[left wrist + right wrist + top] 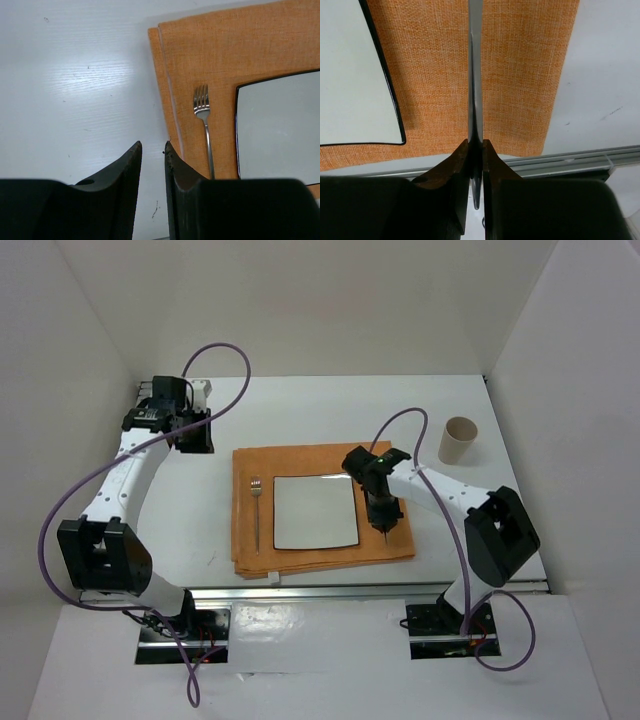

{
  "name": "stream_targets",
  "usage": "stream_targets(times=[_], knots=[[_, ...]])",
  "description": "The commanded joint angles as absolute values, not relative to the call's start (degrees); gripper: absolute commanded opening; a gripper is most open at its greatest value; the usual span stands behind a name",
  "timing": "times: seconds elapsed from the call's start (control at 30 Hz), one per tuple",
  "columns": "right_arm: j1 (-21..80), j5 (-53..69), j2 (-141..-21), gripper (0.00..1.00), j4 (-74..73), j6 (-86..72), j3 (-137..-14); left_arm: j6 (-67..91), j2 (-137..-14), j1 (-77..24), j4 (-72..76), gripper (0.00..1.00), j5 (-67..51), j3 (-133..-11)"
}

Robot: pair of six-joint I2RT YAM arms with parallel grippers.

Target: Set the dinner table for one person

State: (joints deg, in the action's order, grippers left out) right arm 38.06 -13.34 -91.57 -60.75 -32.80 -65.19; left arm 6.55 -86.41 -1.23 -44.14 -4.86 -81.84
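- The dinner table [320,405] lies beyond the arm bases, under an orange cloth mat [310,558]
- On the mat: a square plate [315,510], with a fork [256,510] just left of it
- The right gripper [475,144] is clenched on a knife [475,75], edge-on over the mat
- The left gripper [153,147] is slightly parted and empty

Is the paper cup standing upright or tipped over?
Upright: the cup stands on the table, right of the mat, with its round open mouth facing up.

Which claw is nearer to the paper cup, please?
Right. The right claw, holding a knife over the mat's right side, sits left of the cup; the left claw is past the mat's far-left corner.
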Motion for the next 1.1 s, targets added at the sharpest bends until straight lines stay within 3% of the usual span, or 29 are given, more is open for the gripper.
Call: stream_targets(times=[0.0,0.47,0.57,0.67,0.8,0.93,1.07], knots=[[38.1,-15.0,-92.3,0.00,-59.5,-32.7,-65.8,5.4,-83.9,-0.8,-42.5,0.32,-4.7,-81.4],[37.0,-14.4,-98.8,0.00,-46.9,-32.2,-60.3,5.4,-83.4,-0.3,-42.5,0.32,-5.8,-80.9],[37.0,-15.1,-99.3,0.07,-46.4,-31.6,-60.3,5.4,-83.9,-0.3,-42.5,0.32,-5.8,-80.9],[37.0,-14.5,-99.3,0.25,-45.0,-31.0,-58.8,5.4,-83.9,-0.3,-42.5,0.32,-5.8,-80.9],[37.0,-14.5,-99.3,0.40,-43.7,-31.5,-57.7,5.4,-83.9,-0.3,-42.5,0.32,-5.8,-80.9],[37.0,-15.1,-98.1,0.42,-44.4,-32.1,-58.3,5.4,-83.9,-0.3,-42.5,0.32,-5.8,-80.3],[35.3,-14.2,-95.4,0.36,-42.3,-32.1,-57.7,5.4,-84.5,-0.3,-42.5,0.32,-5.8,-79.8]])
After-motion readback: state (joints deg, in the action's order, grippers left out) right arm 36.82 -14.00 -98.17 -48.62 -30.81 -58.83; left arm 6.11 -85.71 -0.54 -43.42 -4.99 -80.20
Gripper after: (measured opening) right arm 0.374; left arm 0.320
